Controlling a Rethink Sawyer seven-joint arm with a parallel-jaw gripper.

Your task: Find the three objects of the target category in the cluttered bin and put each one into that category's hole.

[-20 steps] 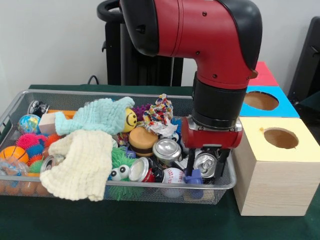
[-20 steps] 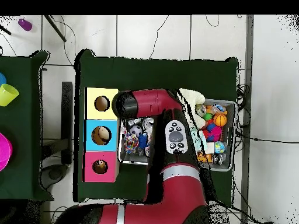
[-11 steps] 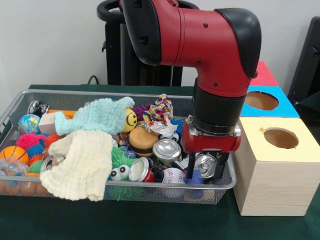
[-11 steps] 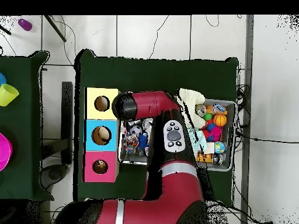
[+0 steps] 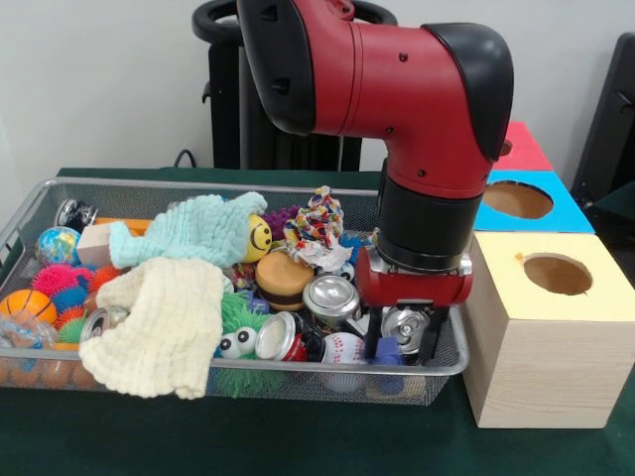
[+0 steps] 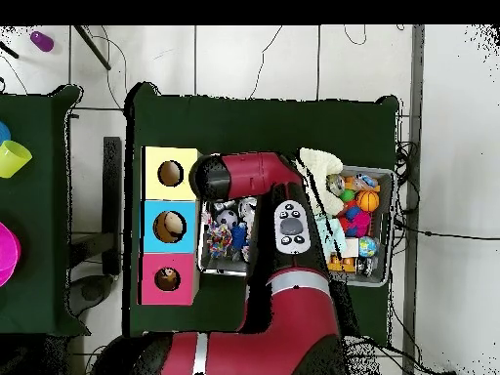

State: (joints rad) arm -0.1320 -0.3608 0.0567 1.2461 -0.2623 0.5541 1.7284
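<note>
Silver metal is showing between the two black fingers (image 5: 373,344) of your pincer (image 5: 402,342): they are standing either side of a crushed can (image 5: 405,324) at the lower right of the wire bin (image 5: 448,365), still wide open, so you are not gripping it yet. Over the last second the pincer has been sinking a little, down towards the clutter. That suggests the grasp is still to come and the reach down is underway. Just below the can a blue block (image 5: 387,350) is sitting, and a baseball (image 5: 344,348) is lying just beside it to the left. Two more cans (image 5: 330,297) are lying further left, near the toy burger (image 5: 283,278), probably the remaining targets. To the right of the bin, on the green worktop (image 5: 298,441), the yellow-topped box (image 5: 541,332) is standing with its hole (image 5: 558,274) open; blue (image 5: 531,203) and red (image 5: 520,147) ones are behind it. Which hole takes cans you cannot tell here.
</note>
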